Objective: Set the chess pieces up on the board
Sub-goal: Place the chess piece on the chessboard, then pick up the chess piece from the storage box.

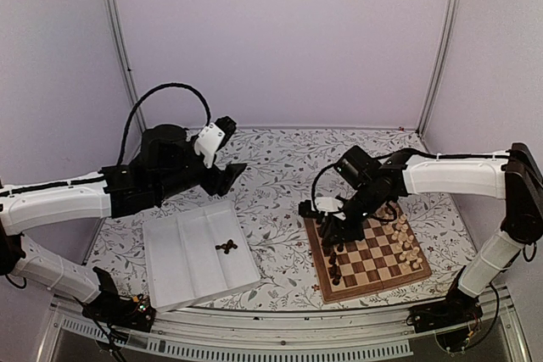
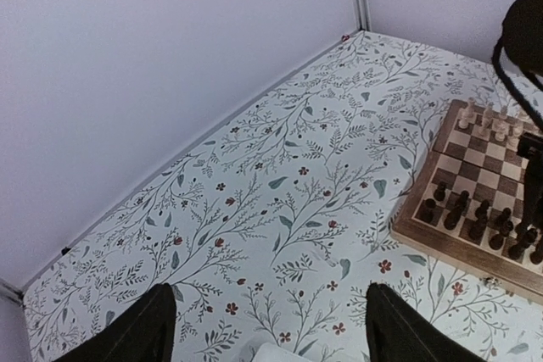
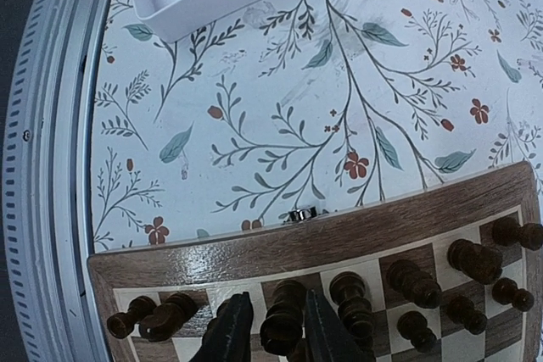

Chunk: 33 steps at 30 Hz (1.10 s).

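The right pincer [image 3: 277, 309] has a finger on each side of a dark piece [image 3: 284, 328] in the edge row of the board [image 3: 339, 239]. I cannot tell if it pinches the piece or just stands close. Other dark pieces [image 3: 352, 294] stand right beside it, so I think a crooked lift or a bump could tip them over. The right arm bends down over the board. The left arm hangs high over the table [image 1: 280, 167], its pincer [image 2: 271, 336] spread wide and empty. A few pieces [image 1: 226, 246] lie in the tray [image 1: 182, 277].

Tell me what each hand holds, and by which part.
Left hand: nothing, open. Right hand: fingers flank a dark chess piece on the board; whether they grip it cannot be told.
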Motion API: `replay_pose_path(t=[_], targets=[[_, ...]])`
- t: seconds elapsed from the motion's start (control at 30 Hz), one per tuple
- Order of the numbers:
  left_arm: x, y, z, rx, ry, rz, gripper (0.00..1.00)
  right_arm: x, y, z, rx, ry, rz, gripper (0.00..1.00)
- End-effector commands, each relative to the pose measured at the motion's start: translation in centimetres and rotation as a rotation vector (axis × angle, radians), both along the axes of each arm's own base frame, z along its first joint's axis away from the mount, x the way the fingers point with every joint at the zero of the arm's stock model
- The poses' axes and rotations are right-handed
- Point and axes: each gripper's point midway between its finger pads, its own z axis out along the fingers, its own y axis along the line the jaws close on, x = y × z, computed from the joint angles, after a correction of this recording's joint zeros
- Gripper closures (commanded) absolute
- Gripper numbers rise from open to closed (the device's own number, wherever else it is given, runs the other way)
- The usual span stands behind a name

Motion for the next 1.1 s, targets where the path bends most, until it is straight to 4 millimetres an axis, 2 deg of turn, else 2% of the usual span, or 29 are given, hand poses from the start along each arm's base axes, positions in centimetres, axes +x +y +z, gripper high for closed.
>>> replay_pose_path(t=[0.0, 0.1, 0.23, 0.37, 0.47, 0.67, 0.8, 0.9, 1.07], targets=[[0.2, 1.2, 0.4, 0.017, 0.037, 0.105, 0.23, -0.2, 1.3, 5.7, 0.091, -0.023, 0.030, 0.73], [-0.9, 2.0, -1.4, 0.040, 0.182, 0.155, 0.32, -0.1, 1.0, 8.1, 0.122, -0.074, 0.022, 0.69], [-3.9, 4.1, -6.6, 0.144, 0.461, 0.196, 0.41, 0.6, -0.3, 9.4, 0.144, -0.127, -0.017, 0.67], [-7.2, 4.1, -10.9, 0.251, 0.696, 0.143, 0.50, 1.5, -1.0, 10.4, 0.179, -0.166, -0.045, 0.67], [-8.1, 4.1, -13.4, 0.357, 0.751, 0.091, 0.51, 1.6, -1.1, 11.3, 0.213, -0.183, -0.047, 0.67], [-8.5, 2.5, -17.2, 0.463, 0.832, -0.001, 0.52, 1.1, -1.4, 11.2, 0.235, -0.188, -0.047, 0.66], [-7.8, 2.5, -19.4, 0.538, 0.842, 0.029, 0.50, 0.9, -1.8, 11.4, 0.243, -0.207, -0.061, 0.66], [-6.8, 2.5, -20.4, 0.575, 0.824, 0.055, 0.50, 1.0, -2.1, 11.6, 0.248, -0.226, -0.068, 0.65], [-6.3, 2.1, -22.2, 0.612, 0.838, 0.065, 0.50, 0.9, -2.3, 11.7, 0.250, -0.234, -0.076, 0.65]])
